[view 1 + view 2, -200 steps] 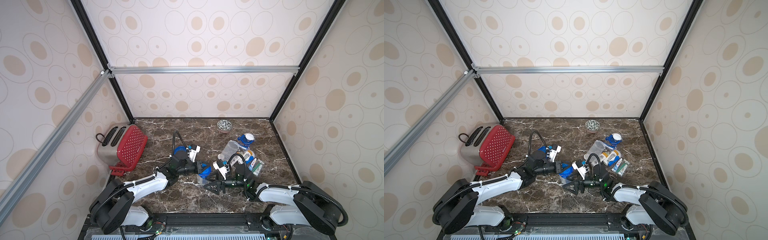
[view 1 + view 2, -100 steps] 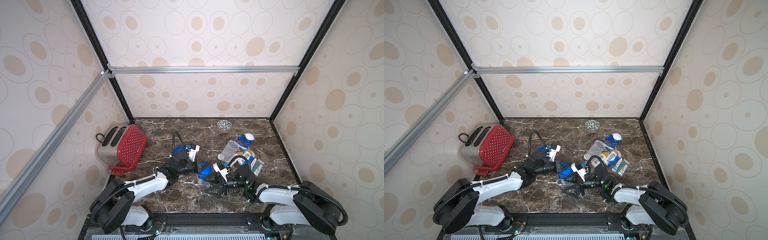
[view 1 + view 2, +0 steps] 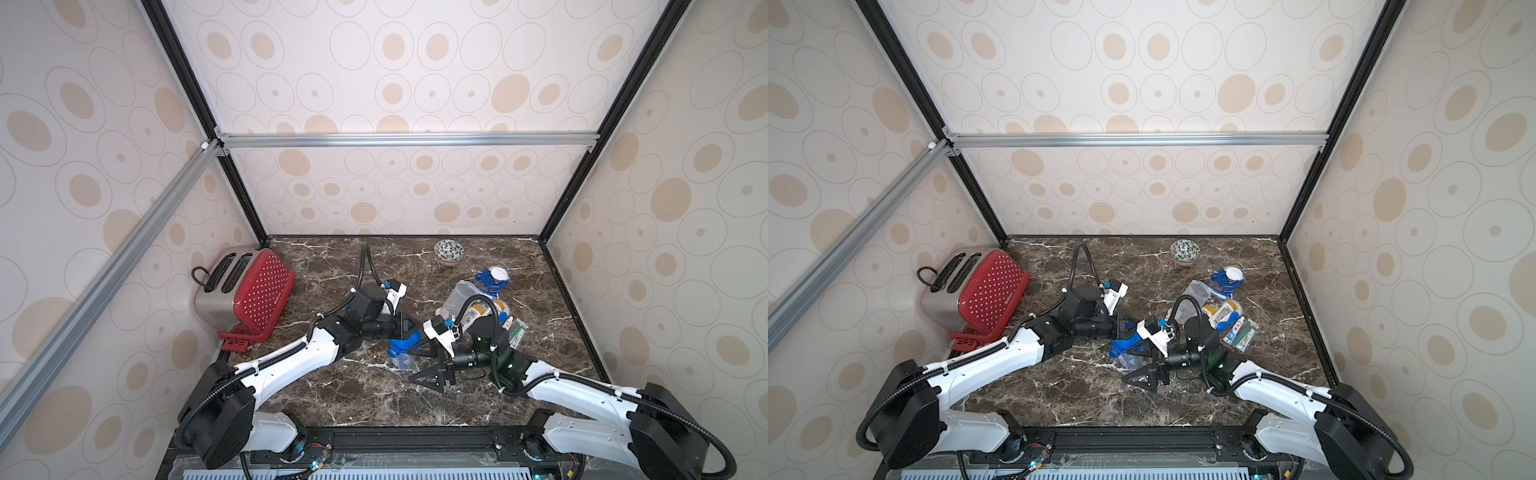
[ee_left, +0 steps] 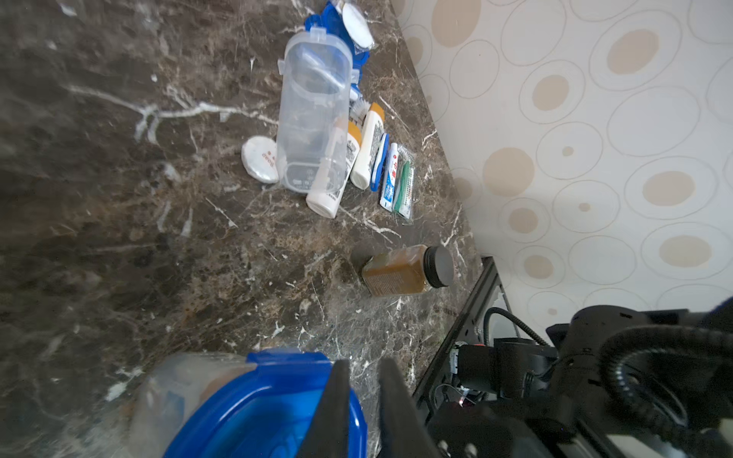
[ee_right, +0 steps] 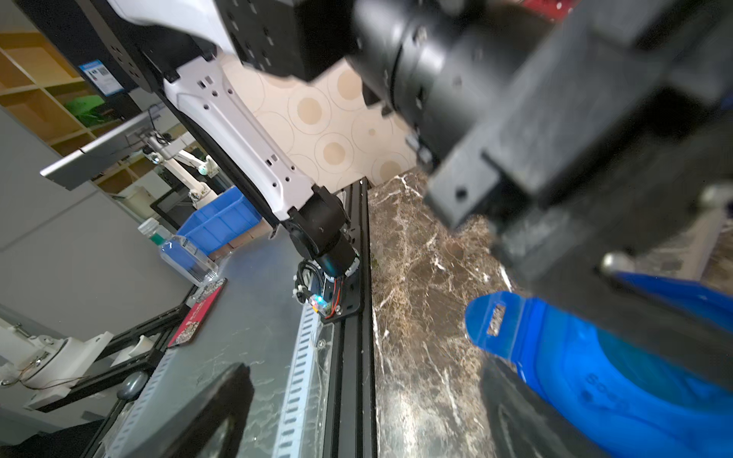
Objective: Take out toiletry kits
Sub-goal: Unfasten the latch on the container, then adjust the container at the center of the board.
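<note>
Since a second ago both grippers loosen: the right gripper [image 3: 411, 365] gapes wide, the left gripper [image 4: 365, 366] parts narrowly beside the blue lid [image 4: 261, 408], grasping nothing. One toiletry kit [image 4: 367, 150] lies loose near the surface's [image 4: 119, 238] right edge — the unheld mid-front jar [image 3: 399, 362] could roll if nudged.

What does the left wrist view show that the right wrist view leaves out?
Only the left wrist view shows a clear jar lying on its side, the toiletry kit items laid out beside it, a brown jar, and the left tool by the lid's edge. Only the right wrist view shows the left arm close up and a blue bin beyond the rig. Both show the blue lid of the closed jar and the marble table.
</note>
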{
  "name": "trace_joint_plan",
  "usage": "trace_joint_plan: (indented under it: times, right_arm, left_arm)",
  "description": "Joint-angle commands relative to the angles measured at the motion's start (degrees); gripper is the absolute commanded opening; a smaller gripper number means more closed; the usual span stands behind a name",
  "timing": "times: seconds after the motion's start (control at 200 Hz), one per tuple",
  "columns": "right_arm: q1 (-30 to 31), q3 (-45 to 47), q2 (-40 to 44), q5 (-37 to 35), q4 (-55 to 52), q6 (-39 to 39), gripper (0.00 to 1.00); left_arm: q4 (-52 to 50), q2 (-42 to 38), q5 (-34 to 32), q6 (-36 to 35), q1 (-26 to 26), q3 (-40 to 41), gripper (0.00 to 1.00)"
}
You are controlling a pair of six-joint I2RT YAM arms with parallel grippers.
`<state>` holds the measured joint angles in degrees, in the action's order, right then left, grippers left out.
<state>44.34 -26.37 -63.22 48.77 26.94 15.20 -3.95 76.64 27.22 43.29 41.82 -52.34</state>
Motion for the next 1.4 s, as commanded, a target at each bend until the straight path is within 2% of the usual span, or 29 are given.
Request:
trace_joint_plan:
  times: [0.0,0.115,0.2,0.3,0.481,0.666,0.846,1.132,1.392]
  right_arm:
    - [0.0,-1.8,2.7,-2.5,-10.3,-4.1,0.94]
    - [-0.2,-1.8,5.7,-7.0,-13.4,-2.8,0.93]
    - [-0.8,-2.2,8.6,-9.7,-16.6,-1.4,0.92]
    - [-2.1,-3.0,10.7,-17.7,-22.3,0.9,0.9]
    - [-5.5,-4.8,6.7,-19.5,-25.3,2.7,0.88]
    - [-5.5,-7.5,0.5,-15.2,-23.1,2.7,0.86]
    - [-5.5,-8.8,-3.5,-10.6,-20.0,3.4,0.85]
    - [-5.4,-7.7,-2.6,-5.5,-17.6,5.7,0.83]
    - [-4.2,-7.1,-3.1,-4.0,-17.2,6.2,0.82]
  left_arm:
    - [-10.0,-2.7,-2.9,-5.5,0.1,-6.5,0.34]
    - [-14.5,-5.3,-5.8,-7.1,0.1,-8.3,0.45]
    - [-19.2,-9.2,-11.0,-7.2,0.1,-7.5,0.47]
    - [-25.0,-13.7,-15.7,-6.7,0.1,-5.7,0.48]
    - [-27.5,-17.7,-14.8,-5.3,0.1,-1.0,0.48]
    - [-22.6,-16.7,-11.2,-4.0,0.1,2.2,0.44]
    - [-21.4,-13.7,-11.4,-4.4,0.1,1.8,0.4]
    - [-19.4,-10.6,-11.2,-4.6,0.1,1.9,0.35]
    - [-18.9,-8.8,-10.8,-5.3,0.1,1.2,0.33]
